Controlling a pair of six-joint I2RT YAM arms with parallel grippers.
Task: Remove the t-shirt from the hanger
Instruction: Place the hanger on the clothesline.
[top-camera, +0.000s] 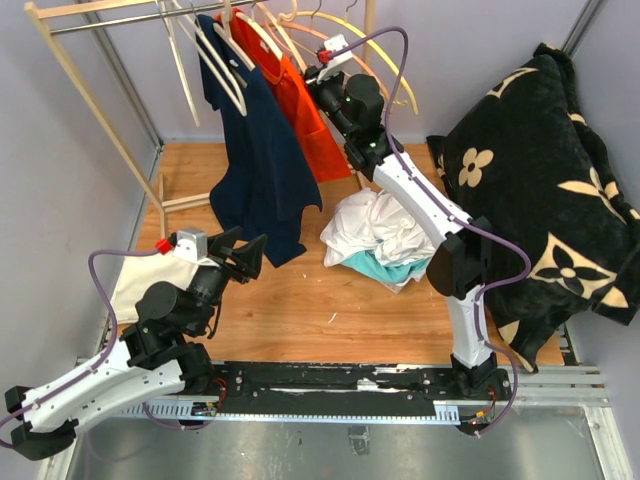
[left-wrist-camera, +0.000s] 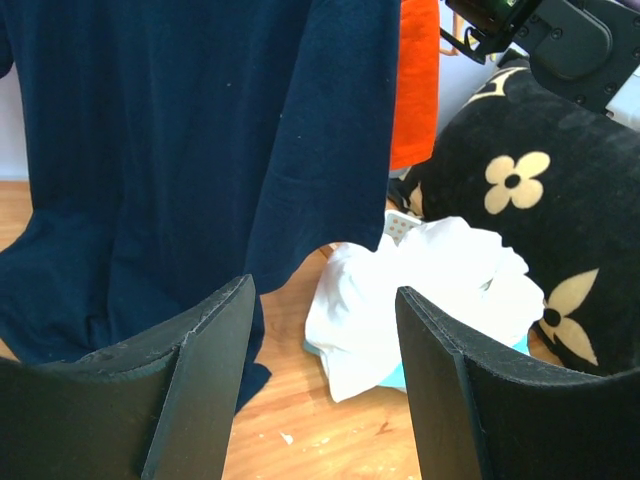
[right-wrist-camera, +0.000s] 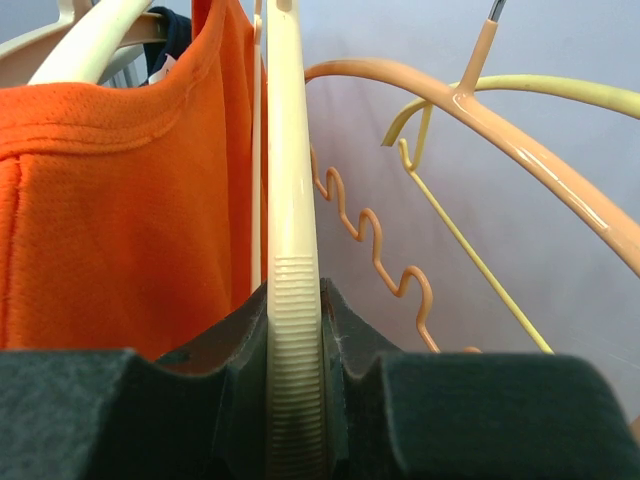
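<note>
An orange t-shirt (top-camera: 305, 115) and a navy t-shirt (top-camera: 255, 150) hang on cream hangers on the wooden rack (top-camera: 90, 105). My right gripper (top-camera: 322, 80) is raised at the rack, right of the orange shirt. In the right wrist view it (right-wrist-camera: 295, 300) is shut on the ribbed arm of a cream hanger (right-wrist-camera: 290, 180), with the orange shirt (right-wrist-camera: 120, 200) just left of it. My left gripper (top-camera: 250, 255) is open and empty, raised in front of the navy shirt. In the left wrist view it (left-wrist-camera: 325, 300) faces the navy shirt (left-wrist-camera: 180, 150).
A pile of white and teal clothes (top-camera: 380, 235) lies on the wooden table, also in the left wrist view (left-wrist-camera: 420, 290). A black flower-patterned cushion (top-camera: 545, 170) fills the right side. A cream cloth (top-camera: 135, 280) lies at the left. Peach (right-wrist-camera: 480, 110) and yellow empty hangers hang right of my right gripper.
</note>
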